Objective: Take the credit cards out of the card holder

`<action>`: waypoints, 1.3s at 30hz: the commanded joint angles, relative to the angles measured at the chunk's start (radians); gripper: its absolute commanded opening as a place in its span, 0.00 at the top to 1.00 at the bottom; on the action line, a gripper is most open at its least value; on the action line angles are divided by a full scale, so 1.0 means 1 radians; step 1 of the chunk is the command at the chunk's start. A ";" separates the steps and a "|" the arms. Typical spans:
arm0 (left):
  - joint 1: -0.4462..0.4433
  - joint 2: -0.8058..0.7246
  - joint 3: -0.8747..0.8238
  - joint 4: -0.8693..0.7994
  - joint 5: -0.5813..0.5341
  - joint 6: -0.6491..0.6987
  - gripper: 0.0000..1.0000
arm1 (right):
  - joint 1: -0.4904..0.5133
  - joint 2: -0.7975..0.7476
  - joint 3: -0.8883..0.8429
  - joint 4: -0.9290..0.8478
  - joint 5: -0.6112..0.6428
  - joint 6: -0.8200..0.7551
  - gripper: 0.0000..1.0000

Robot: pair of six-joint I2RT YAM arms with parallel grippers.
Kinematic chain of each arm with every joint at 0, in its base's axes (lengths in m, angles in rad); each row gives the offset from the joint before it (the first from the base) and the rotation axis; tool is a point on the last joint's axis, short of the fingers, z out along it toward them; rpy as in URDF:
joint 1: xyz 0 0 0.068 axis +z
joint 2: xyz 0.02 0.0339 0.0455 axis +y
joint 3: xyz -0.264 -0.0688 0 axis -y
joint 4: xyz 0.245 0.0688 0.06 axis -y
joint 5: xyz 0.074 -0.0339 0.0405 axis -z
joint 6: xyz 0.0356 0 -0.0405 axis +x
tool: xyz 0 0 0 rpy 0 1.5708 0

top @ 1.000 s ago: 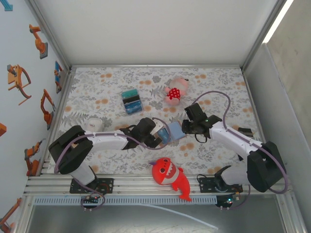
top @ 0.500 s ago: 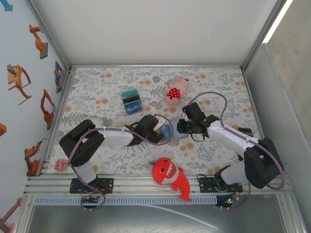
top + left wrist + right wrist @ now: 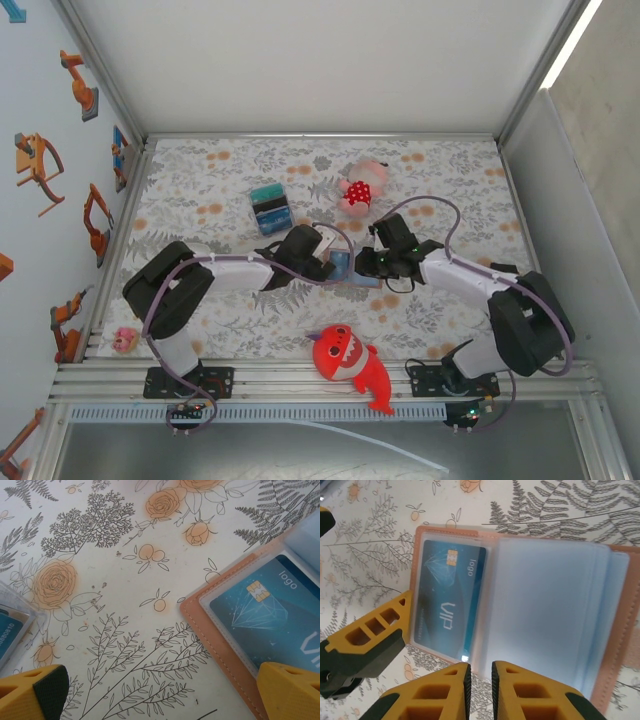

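Plainly, the trouble starts on the left. The left hand (image 3: 160,687) hangs low over the flowered surface (image 3: 115,580), spread wide, with one finger above bare surface and the other above the tan edge of the card holder (image 3: 210,630). The holder lies open and flat at mid-surface between the two arms. A blue credit card (image 3: 260,615) sits under a clear pocket on the leaf nearest that hand. Closing from this stance would likely catch leather and plastic along with the card and drag the whole holder. Further right, the loose clear sleeves (image 3: 545,605) could flop over the card. The right hand (image 3: 479,680) sits at the holder's near edge, fingers drawn almost together. Whether they nip anything I cannot tell, and without a firm hold the holder would slide.
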 commanded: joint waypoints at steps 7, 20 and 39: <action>0.016 0.003 0.034 -0.047 0.034 -0.084 0.03 | 0.007 0.064 0.021 0.072 -0.052 0.081 0.79; 0.006 0.032 0.048 -0.065 0.053 -0.066 0.03 | 0.020 0.153 0.074 0.073 -0.050 0.081 0.79; -0.036 0.047 0.064 -0.147 -0.005 -0.041 0.03 | 0.021 0.227 0.084 0.079 -0.064 0.081 0.79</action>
